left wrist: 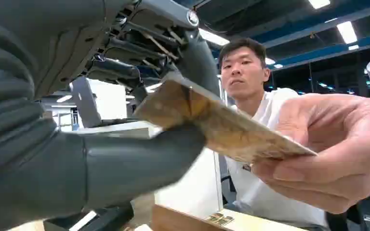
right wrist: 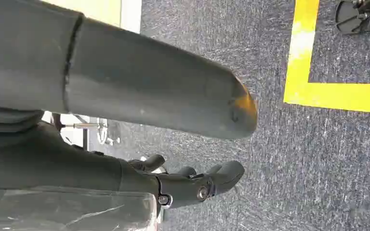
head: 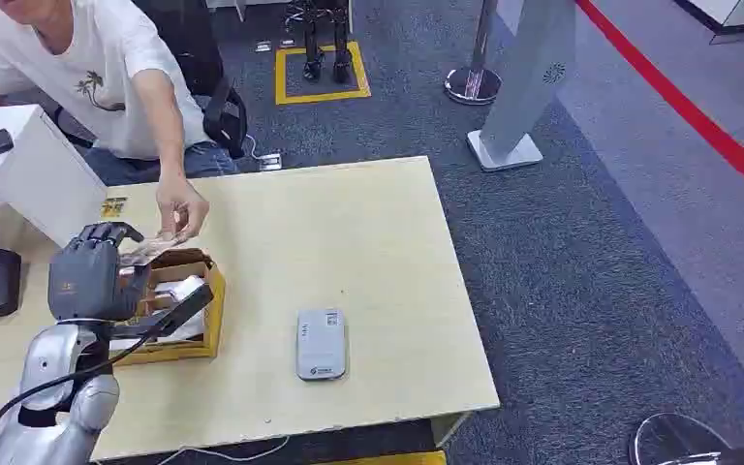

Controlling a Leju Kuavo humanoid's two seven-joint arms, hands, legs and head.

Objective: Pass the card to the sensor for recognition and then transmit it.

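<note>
While the left hand (head: 85, 273) is raised above the front-left part of the counter (head: 349, 252), its fingers (left wrist: 120, 72) and thick thumb pinch one end of a tan card (left wrist: 212, 122). A person's hand (left wrist: 337, 154) grips the card's other end, so both hold it at once — the card hangs in the air just over the far edge of a cardboard box (head: 179, 310) that sits on the counter beside the robot's arm. The person, in a white shirt, sits at the counter's far-left corner and reaches in across it.

A flat grey sensor (head: 321, 343) lies on the counter to the right of the box, apart from it and nearer the front edge. The right hand (right wrist: 192, 185) hangs over grey carpet near a yellow floor marking — its fingers are wide open and hold nothing.
</note>
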